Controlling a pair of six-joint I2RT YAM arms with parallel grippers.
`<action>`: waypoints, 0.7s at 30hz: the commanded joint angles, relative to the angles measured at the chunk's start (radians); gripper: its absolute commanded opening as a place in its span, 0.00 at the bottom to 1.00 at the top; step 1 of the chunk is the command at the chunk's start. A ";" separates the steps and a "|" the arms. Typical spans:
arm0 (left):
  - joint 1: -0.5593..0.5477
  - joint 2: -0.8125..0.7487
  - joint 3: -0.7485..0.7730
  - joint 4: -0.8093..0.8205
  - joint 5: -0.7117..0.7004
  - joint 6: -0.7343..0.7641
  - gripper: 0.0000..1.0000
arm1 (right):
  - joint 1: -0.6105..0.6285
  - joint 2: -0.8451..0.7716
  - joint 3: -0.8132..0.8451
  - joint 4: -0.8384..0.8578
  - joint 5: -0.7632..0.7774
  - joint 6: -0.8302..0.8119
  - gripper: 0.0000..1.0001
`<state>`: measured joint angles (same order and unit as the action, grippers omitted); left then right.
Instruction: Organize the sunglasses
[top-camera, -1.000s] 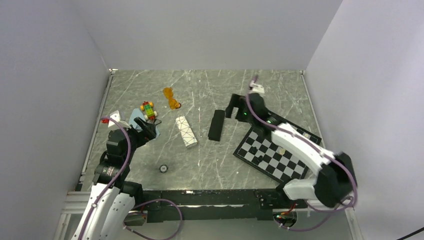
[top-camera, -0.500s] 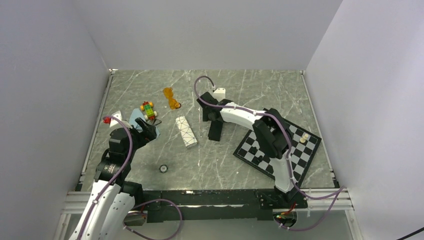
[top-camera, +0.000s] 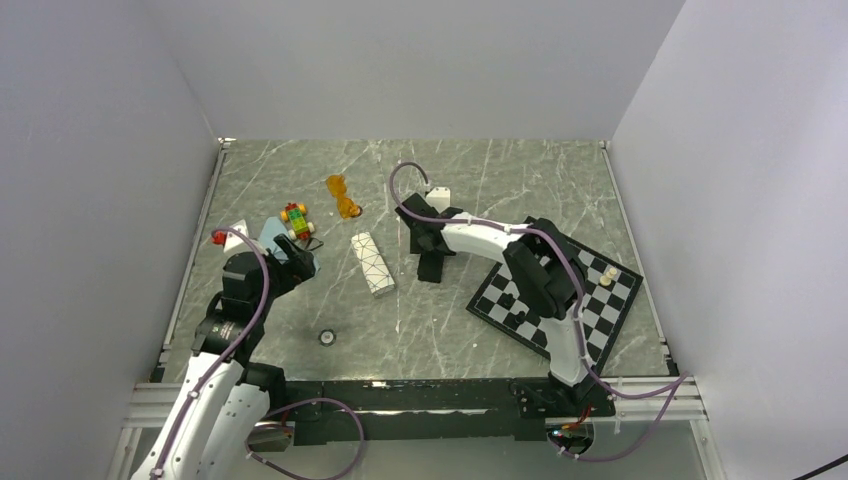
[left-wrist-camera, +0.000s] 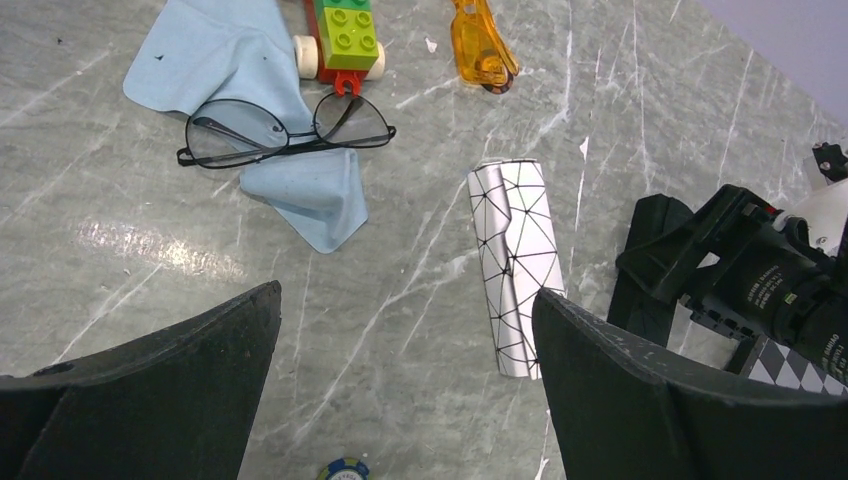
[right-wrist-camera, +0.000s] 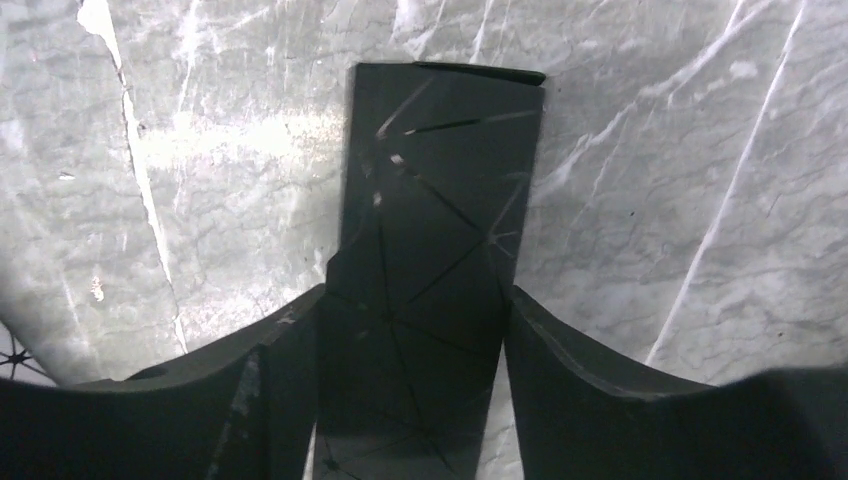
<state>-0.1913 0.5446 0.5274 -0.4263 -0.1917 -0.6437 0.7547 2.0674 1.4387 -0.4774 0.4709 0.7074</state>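
Currently, item 1: black wire sunglasses (left-wrist-camera: 290, 135), partly on a blue cloth (left-wrist-camera: 230, 60), just ahead of my left claw (left-wrist-camera: 405, 300), which hangs released and wide, holding nothing. Their long axis runs crosswise, in line with my jaw gap, so I judge a wrist turn is needed. Item 2: orange sunglasses (left-wrist-camera: 480, 50), farther back, long axis pointing away, still my left arm's side. My right claw (right-wrist-camera: 415, 300) straddles the black case (right-wrist-camera: 440, 150), apart from both pairs; I cannot tell whether it grips.
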 joint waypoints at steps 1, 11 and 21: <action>-0.002 0.010 -0.002 0.045 0.023 -0.006 0.99 | 0.015 -0.084 -0.064 0.051 -0.053 0.002 0.56; -0.002 0.014 -0.010 0.157 0.238 -0.005 0.99 | 0.017 -0.433 -0.353 0.423 -0.359 -0.172 0.29; -0.003 0.099 -0.177 0.887 0.843 -0.215 0.99 | 0.020 -0.810 -0.665 0.700 -0.898 -0.426 0.26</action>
<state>-0.1913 0.5953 0.4267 0.0029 0.3527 -0.7185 0.7715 1.3163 0.8169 0.0673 -0.2222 0.3710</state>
